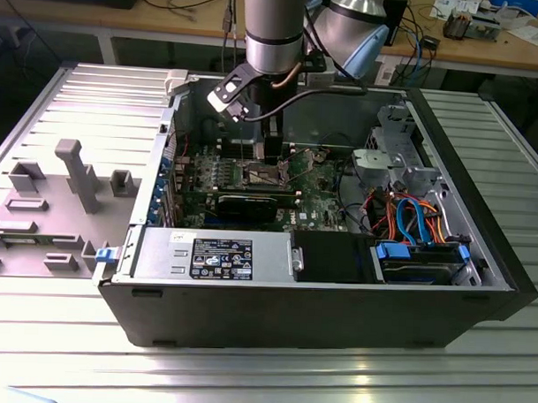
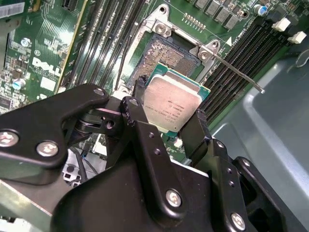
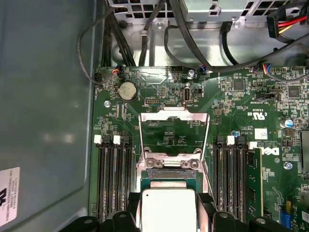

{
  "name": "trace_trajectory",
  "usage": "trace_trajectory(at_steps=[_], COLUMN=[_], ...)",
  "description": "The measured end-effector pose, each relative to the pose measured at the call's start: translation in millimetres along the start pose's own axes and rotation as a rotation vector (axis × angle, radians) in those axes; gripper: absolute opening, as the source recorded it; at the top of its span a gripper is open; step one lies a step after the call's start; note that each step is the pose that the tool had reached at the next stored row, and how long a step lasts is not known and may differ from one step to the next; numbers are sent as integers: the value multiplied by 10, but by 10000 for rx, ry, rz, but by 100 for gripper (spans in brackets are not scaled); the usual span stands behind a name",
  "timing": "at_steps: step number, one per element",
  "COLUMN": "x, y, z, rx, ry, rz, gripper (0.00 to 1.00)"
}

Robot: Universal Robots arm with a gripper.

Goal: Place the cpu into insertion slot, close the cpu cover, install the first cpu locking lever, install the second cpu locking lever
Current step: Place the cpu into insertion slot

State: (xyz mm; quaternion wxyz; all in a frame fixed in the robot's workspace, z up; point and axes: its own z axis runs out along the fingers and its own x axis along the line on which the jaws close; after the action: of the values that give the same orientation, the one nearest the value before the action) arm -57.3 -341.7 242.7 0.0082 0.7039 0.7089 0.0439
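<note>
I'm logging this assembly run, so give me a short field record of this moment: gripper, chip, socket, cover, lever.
gripper: shut on the cpu, inside the open computer case
cpu: held by two opposite edges, metal top up, just over the insertion slot, not seated
insertion slot: uncovered, contact field bare
cpu cover: swung open, off the slot
locking lever: one thin metal rod, released, sticking out beside the slot
task state: cpu not yet placed; cover not closed

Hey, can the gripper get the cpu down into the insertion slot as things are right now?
Probably yes. The cpu cover is swung open, the insertion slot lies bare right by the cpu that the gripper holds, and nothing sits between them.
</note>
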Motion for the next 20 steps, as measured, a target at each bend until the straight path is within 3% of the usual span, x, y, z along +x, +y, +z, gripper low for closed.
trace_trajectory(at_steps=[2,7,20], x=[-25,-56,-58], y=[-8,-20,-22], z=[70,132,154], rx=[-5,-5,-5], ry=[-5,-5,-6], rz=[79,79,78], gripper=[55,55,55])
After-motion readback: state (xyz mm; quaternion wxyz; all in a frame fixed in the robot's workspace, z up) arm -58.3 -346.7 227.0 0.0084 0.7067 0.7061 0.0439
